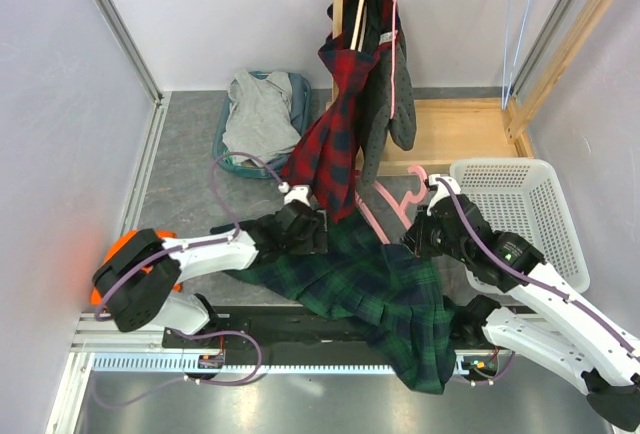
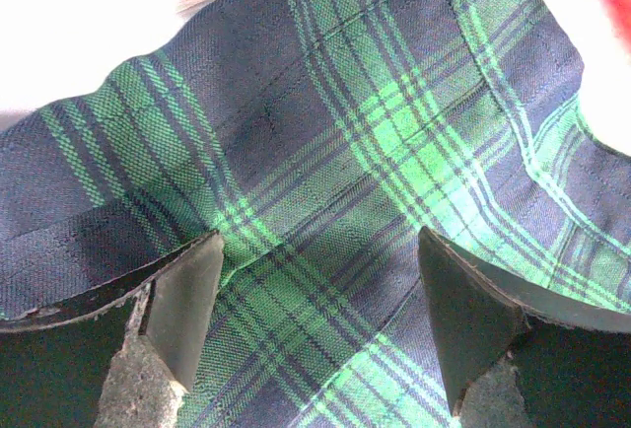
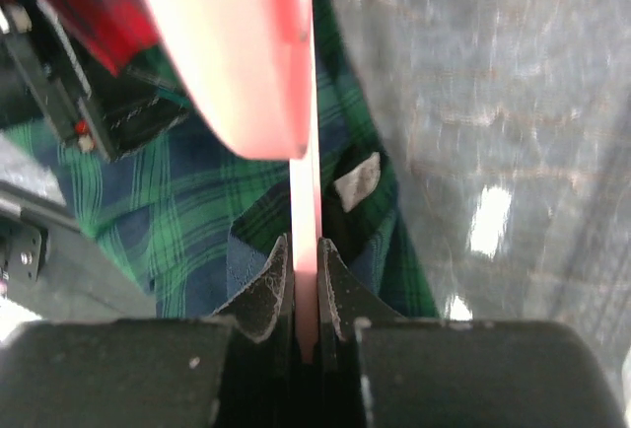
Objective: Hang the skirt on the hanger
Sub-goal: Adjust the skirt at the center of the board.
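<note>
So the green tartan skirt (image 1: 370, 294) is lying spread out on the table right in front of the arms, one corner draped over the front rail. The left gripper (image 2: 320, 280) sits just above the skirt's upper edge with its fingers spread wide, plaid cloth showing between them, nothing pinched. The right gripper (image 3: 306, 260) is clamped tight on the thin bar of the pink hanger (image 3: 304, 191), over the skirt's top right side. A red plaid garment (image 1: 330, 144) dangles from the wooden rack (image 1: 460, 129) behind, with a white basket (image 1: 520, 214) off to the right
</note>
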